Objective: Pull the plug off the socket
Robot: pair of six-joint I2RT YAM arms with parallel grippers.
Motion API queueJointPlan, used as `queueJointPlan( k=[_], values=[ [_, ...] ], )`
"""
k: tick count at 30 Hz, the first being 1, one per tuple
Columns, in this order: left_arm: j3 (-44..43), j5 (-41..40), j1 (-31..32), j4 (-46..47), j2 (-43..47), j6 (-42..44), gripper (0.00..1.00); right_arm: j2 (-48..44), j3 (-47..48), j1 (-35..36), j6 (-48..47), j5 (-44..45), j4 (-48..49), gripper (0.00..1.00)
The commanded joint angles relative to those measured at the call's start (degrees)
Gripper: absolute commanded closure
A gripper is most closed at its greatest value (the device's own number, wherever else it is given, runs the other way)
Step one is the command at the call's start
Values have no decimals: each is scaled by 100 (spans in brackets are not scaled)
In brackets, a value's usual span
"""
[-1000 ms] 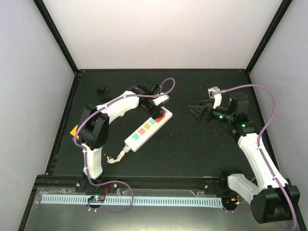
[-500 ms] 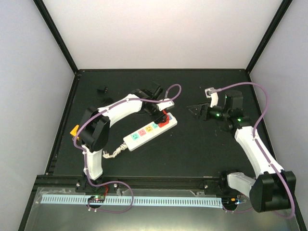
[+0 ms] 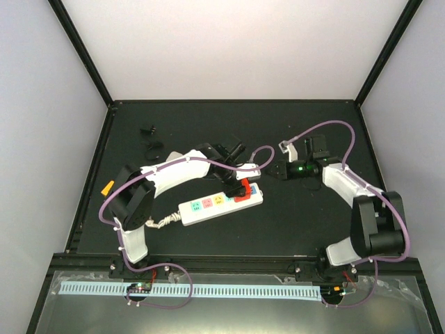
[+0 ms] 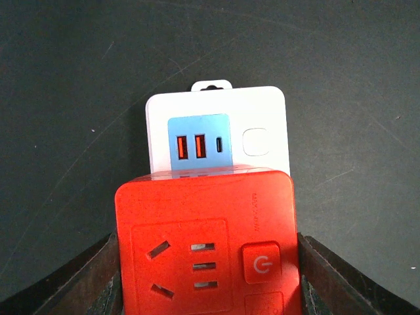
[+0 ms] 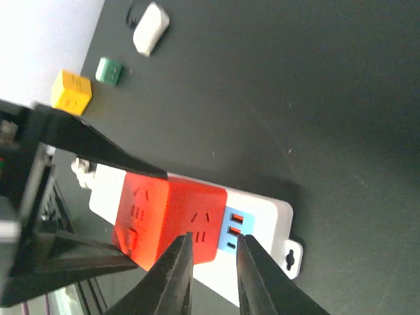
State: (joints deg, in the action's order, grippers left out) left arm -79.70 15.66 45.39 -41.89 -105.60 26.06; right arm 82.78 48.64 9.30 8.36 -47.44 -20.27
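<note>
The socket [image 3: 208, 204] is a long white power strip with coloured outlet faces, lying on the black table. A red cube plug [image 3: 241, 189] sits on its right end. In the left wrist view the plug [image 4: 207, 243] fills the lower frame, with the socket's blue USB end [image 4: 262, 115] beyond it. My left gripper [image 4: 207, 275] is shut on the plug, its fingers [image 4: 92, 275] pressed against both sides. My right gripper [image 3: 272, 169] hovers just right of the strip's end. Its jaws [image 5: 214, 237] stand a narrow gap apart, holding nothing, above the plug [image 5: 164, 210] and socket [image 5: 262, 216].
A short white cord stub [image 3: 165, 221] trails from the strip's left end. A yellow cube [image 5: 72, 90], a green cube [image 5: 109, 71] and a white adapter [image 5: 151, 27] lie at the table's left side. Small black pieces [image 3: 147, 128] sit at the far left.
My left arm has swung the strip and plug to the right and nearer. My right gripper has moved left toward the strip's end and its jaws have narrowed from wide open.
</note>
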Motion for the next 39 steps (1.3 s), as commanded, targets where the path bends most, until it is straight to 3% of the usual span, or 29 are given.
queueJointPlan(
  k=[1,9,19,39],
  values=[
    [98,57,158,-39,142,67,50,411,156,187,-171,-515,-124,81],
    [121,-39,181,-70,150,57,50,1132,514,866,-395,-595,-393,89],
    [238,-113,186,45,259,-15,54,2083,794,917,-551,-586,-581,95],
    [170,235,181,-106,741,-127,65,2625,757,978,-894,290,-847,93]
  ],
)
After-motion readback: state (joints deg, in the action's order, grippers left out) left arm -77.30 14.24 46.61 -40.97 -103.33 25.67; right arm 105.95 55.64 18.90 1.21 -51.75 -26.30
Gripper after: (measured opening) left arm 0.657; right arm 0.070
